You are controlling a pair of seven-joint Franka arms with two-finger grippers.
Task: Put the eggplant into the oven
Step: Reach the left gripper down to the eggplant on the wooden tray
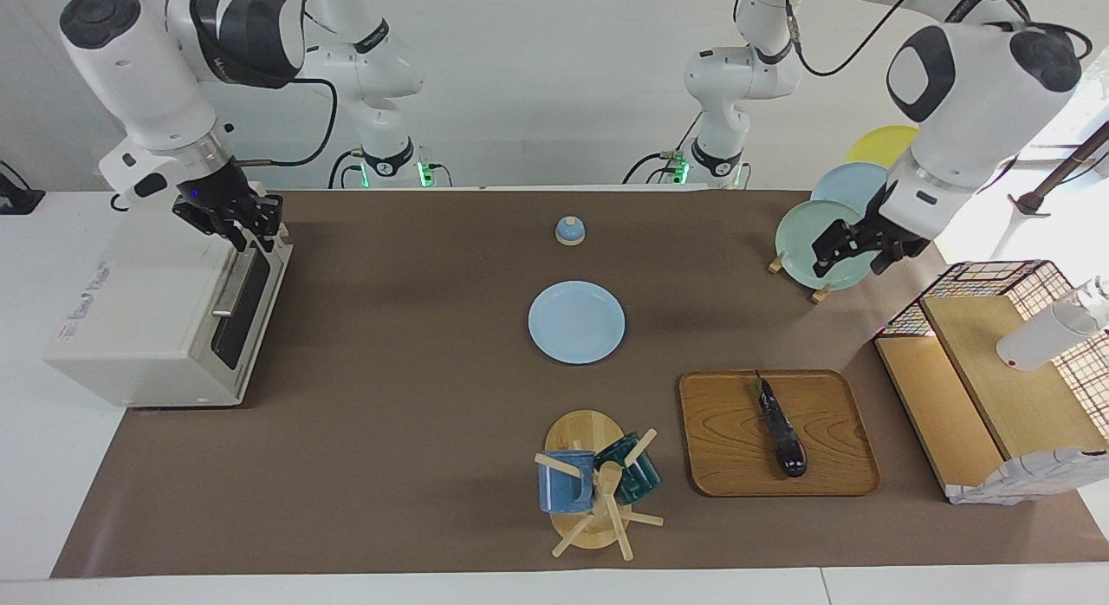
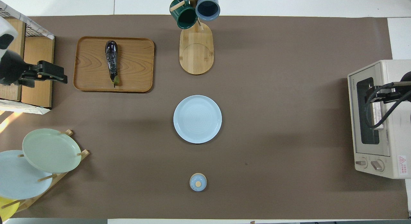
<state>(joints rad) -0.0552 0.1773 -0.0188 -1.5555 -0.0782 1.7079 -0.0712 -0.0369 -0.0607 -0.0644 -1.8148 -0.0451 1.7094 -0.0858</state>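
1. Facing view: I see my right gripper (image 1: 232, 226) above the oven (image 1: 165, 315) door's top edge, fingers apparently spread; my left gripper (image 1: 858, 250) hovers near the wooden shelf (image 1: 819, 245), fingers spread.
2. Overhead view: the eggplant (image 2: 111, 59) lies on the wooden tray (image 2: 135, 65), just beside my left gripper (image 2: 53, 74).

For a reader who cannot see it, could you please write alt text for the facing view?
The eggplant lies on a wooden tray, untouched, while the right gripper is at the top edge of the closed oven door and the left gripper hangs near a wooden shelf.
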